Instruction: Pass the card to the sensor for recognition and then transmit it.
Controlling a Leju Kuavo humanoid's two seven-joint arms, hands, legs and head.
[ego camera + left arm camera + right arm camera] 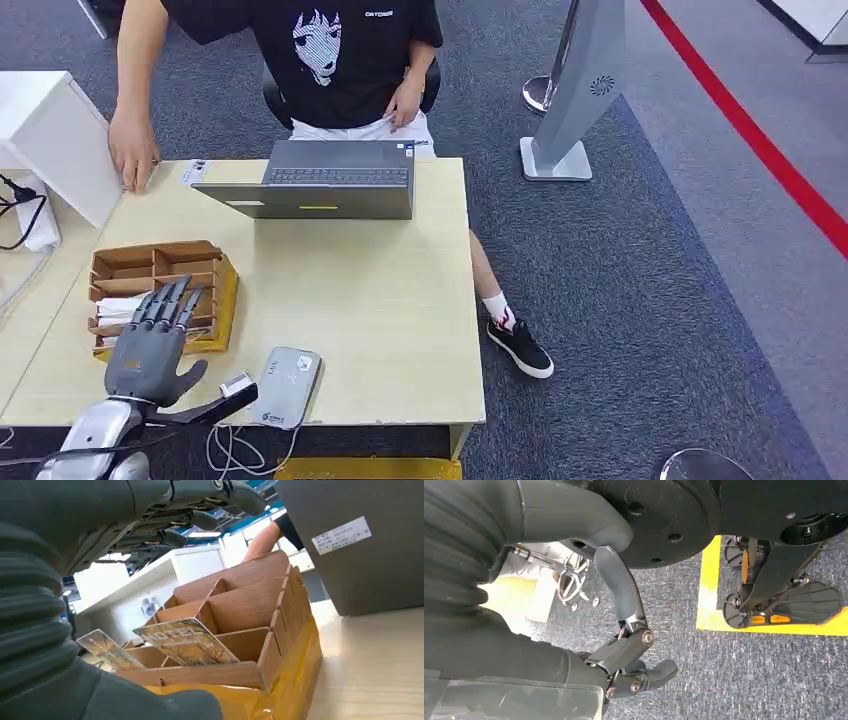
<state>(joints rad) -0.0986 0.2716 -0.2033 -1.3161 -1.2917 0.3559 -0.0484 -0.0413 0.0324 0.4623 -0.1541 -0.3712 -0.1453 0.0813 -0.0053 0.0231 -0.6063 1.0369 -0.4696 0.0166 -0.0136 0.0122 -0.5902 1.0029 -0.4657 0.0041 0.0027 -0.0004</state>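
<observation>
A printed card (186,641) stands tilted in the front slot of the wooden card organizer (205,268), with a second card (107,650) beside it. My left hand (150,345) hovers over the organizer's near end, fingers (200,519) stretched out above the cards and holding nothing. The grey card sensor (285,386) lies flat near the desk's front edge, just right of that hand. My right hand (631,662) hangs beside my body over the carpet, its fingers loosely bent and one fingertip touching the thumb, with nothing in it.
A person sits behind the desk (400,320), one hand (130,150) resting on its far left. An open grey laptop (330,180) stands at the back. A white box (55,135) is at the left; cables (235,445) hang off the front edge.
</observation>
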